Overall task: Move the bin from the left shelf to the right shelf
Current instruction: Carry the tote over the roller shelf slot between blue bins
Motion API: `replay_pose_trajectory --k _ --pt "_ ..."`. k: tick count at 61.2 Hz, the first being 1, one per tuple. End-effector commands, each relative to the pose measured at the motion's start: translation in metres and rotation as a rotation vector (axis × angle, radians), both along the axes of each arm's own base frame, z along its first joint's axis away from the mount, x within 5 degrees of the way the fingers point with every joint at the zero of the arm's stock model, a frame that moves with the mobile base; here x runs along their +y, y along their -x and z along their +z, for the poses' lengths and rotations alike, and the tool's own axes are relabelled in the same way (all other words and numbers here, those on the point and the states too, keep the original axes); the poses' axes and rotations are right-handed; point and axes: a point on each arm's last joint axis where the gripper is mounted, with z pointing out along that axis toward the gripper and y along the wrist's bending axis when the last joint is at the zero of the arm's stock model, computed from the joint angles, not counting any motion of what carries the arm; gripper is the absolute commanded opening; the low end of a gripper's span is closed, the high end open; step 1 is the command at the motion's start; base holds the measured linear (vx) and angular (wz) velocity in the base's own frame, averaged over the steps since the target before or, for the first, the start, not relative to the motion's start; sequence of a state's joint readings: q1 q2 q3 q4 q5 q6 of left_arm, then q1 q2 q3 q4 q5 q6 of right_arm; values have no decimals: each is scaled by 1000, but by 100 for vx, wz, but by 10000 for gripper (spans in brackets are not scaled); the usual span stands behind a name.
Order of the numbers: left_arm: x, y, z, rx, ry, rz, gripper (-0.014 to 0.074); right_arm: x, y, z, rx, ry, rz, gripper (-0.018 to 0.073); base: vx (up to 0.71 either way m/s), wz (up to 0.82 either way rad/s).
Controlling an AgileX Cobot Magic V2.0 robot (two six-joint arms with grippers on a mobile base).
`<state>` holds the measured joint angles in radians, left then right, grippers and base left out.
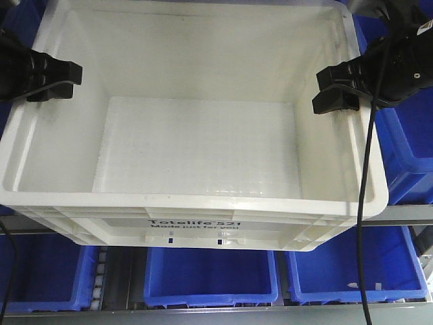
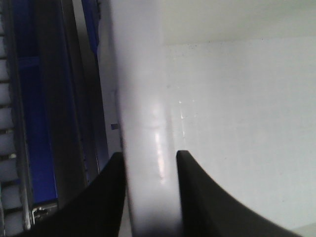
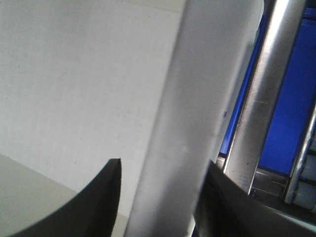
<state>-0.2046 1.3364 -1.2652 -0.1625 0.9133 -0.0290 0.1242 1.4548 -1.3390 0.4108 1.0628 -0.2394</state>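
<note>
White Totelife bin (image 1: 196, 230) at centre, above blue bins (image 1: 213, 274); left gripper (image 1: 57, 81) pinches rim at 9 o'clock; right gripper (image 1: 335, 91) straddles rim at 3 o'clock, clamping unclear; likely light, stiff, slick; grip side rims.

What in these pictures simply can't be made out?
- Front view: what lies beneath the held-up bin, hidden by the bin itself.
- Front view: most of both arms behind the left end effector and right end effector, cut off by the edges.
- Front view: what lies in the blue bins, hidden by the bin and their own walls.
- Right wrist view: whether the fingers truly pinch the bin's wall; too blurred.
</note>
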Motion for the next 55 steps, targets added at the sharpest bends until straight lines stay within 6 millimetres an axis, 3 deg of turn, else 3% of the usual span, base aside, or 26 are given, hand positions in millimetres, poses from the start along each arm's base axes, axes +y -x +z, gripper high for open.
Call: replay_pose_trajectory --k 1,55 --pt "2 3 31 -188 14 -12 -8 -4 6 29 -158 -5 8 -4 15 -14" --pt "2 3 31 -188 14 -12 -8 -4 6 29 -158 -4 9 -4 8 0"
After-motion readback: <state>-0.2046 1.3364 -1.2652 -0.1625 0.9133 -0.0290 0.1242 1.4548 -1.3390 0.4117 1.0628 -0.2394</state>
